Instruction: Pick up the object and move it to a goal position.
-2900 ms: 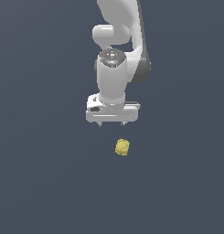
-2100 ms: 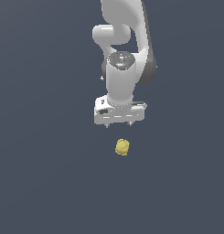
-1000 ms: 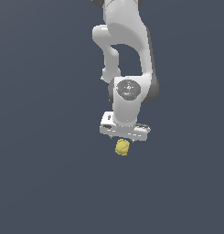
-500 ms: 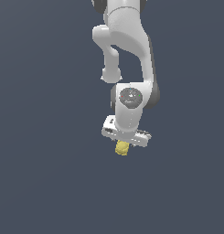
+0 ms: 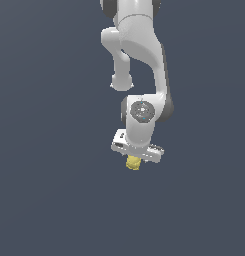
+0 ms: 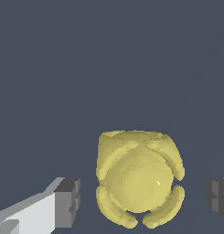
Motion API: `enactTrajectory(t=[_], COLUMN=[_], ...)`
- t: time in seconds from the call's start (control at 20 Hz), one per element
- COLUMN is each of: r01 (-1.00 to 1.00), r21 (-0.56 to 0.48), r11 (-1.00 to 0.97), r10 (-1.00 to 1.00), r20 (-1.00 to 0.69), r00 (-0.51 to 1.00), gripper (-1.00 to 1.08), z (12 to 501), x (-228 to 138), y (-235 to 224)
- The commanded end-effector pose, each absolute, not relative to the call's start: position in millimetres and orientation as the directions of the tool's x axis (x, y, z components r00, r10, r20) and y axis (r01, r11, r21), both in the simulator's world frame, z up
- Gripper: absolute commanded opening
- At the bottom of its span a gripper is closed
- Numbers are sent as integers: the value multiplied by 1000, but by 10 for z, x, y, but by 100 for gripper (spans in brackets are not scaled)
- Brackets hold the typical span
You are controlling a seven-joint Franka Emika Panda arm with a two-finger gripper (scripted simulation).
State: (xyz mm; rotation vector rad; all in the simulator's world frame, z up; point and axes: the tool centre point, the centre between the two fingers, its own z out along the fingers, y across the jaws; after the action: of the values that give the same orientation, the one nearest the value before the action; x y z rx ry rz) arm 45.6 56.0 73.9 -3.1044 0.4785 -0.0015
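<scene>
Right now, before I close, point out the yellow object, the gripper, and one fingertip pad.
yellow object [image 6: 138, 183], wrist view, on its rounded middle.
gripper [image 6: 143, 199], wrist view, midway between the fingertips, jaws apart.
fingertip pad [image 6: 67, 201], wrist view, on the dark pad's face.

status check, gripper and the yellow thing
Gripper open, low over object. Yellow blob between the fingers, gaps both sides, not gripped. Nothing in the way.

Clear gaps between fingers and yellow blob.
</scene>
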Motion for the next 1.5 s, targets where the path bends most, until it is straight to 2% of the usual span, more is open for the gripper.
enactTrajectory(t=[0.0,0.45,0.5,1.1,1.45], r01=[-302,-304,-304,-304,-304], r21=[0,0,0,0,0], r11=[-953,-953,-953,-953,-953], r10=[-302,-304,-304,-304,-304], r20=[0,0,0,0,0], r00=[953,953,953,953,953], gripper=[100,100,-100,-100,-100], z=[603,392,392,401,566], x=[448,459,459,455,387], y=[557,559,559,549,351])
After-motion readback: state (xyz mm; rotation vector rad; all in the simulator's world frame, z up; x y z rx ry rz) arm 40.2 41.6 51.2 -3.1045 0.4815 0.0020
